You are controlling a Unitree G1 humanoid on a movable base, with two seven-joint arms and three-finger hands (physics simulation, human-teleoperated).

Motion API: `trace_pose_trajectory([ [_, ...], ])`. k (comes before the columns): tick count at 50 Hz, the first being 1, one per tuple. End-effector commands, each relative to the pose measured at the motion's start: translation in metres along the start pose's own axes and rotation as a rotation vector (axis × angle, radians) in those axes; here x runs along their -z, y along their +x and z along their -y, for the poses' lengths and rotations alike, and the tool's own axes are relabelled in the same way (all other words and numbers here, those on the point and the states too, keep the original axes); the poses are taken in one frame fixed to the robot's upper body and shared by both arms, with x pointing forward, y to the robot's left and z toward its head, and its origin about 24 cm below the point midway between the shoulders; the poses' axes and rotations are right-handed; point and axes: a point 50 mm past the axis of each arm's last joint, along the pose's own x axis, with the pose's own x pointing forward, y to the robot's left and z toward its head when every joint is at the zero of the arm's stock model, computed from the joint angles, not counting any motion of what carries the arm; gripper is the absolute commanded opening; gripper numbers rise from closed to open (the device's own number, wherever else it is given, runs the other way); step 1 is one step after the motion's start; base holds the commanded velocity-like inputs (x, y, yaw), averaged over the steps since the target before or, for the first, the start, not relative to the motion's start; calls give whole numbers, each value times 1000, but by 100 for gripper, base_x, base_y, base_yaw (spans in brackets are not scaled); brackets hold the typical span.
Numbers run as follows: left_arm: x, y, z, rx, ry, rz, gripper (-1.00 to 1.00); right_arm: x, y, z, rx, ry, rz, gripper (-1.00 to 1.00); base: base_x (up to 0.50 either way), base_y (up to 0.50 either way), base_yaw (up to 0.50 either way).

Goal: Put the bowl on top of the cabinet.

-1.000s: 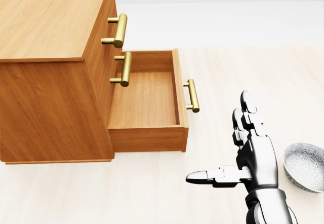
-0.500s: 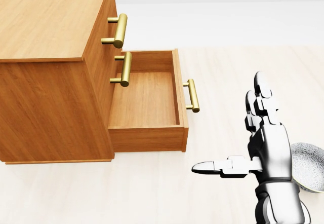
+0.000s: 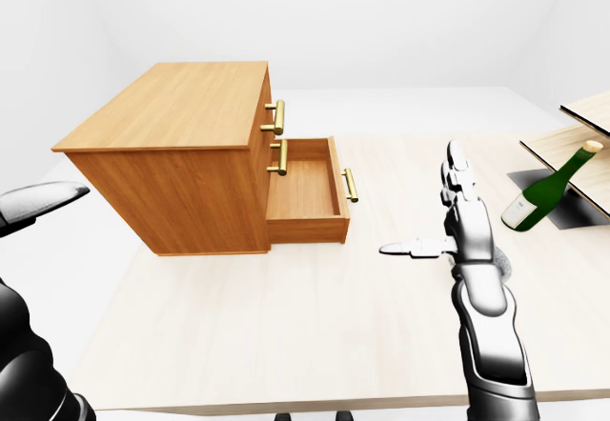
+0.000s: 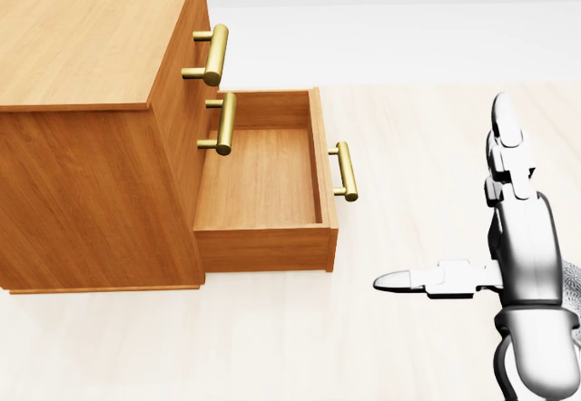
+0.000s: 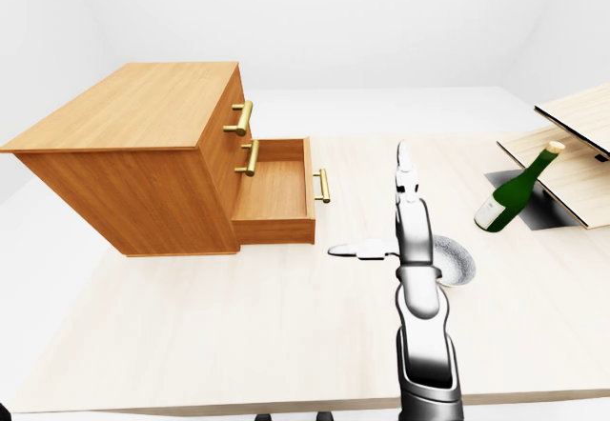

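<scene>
- The grey patterned bowl [image 5: 455, 259] sits on the pale wooden counter [image 5: 238, 326], right of centre in the right-eye view, well apart from the cabinet.
- The silver right hand [image 5: 415, 235] covers the bowl's left rim, released: fingers straight up, thumb out to the left.
- The brown wooden cabinet [image 5: 124, 116] fills the upper left, its lowest drawer [image 5: 276, 192] pulled out, with brass handles.
- A green glass bottle [image 5: 515, 192] leans at the right edge.
- The dark left hand [image 3: 38, 202] shows at the left-eye view's left edge; whether it is clenched I cannot tell.
</scene>
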Motion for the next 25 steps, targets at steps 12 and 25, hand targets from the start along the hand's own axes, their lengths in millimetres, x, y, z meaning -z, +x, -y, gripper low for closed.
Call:
trace_pose_trajectory([
  [12,-1,0,0,-1,0,3,90,-6,4,19,1,-271,15,100,0,0,0],
  [25,-1,0,0,0,1,2,89,2,4,27,-5,-372,-33,100,0,0,0],
])
